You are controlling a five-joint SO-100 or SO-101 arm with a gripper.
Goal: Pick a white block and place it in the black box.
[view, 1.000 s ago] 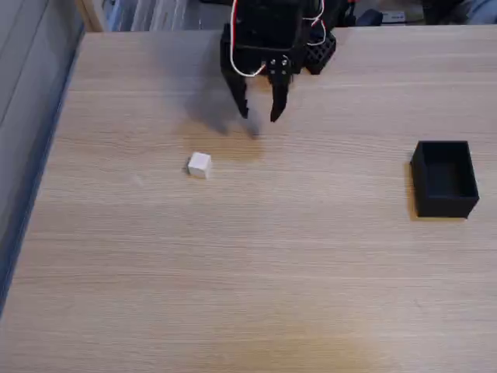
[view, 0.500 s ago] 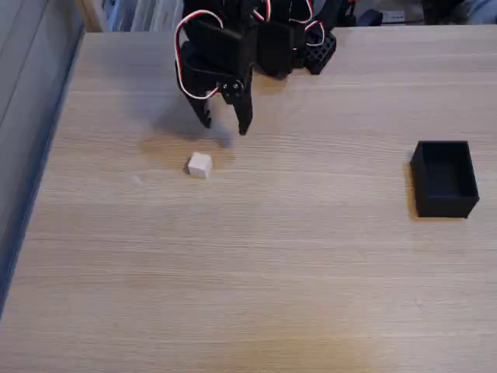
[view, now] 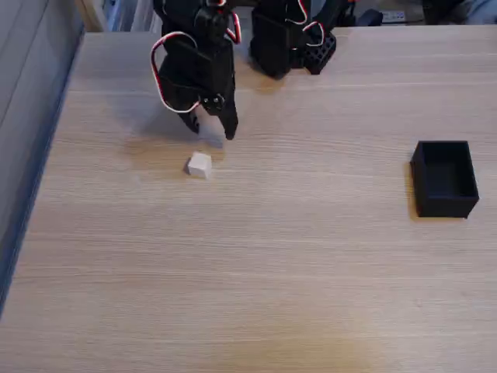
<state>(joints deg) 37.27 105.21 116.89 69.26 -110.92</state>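
Wood-grain table point(view: 256, 264); grey wall point(view: 27, 70) alongside

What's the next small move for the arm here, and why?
Probably lower the pincer a little toward the white block, keeping it open. Its tips sit just above the block in the fixed view, nothing is held yet, and the black box stands far right.

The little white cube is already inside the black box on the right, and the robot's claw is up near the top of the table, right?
Not quite. In the fixed view the small white cube lies on the bare wooden table, far left of the open-topped black box. The black end effector is indeed near the table's top edge, just above the cube.
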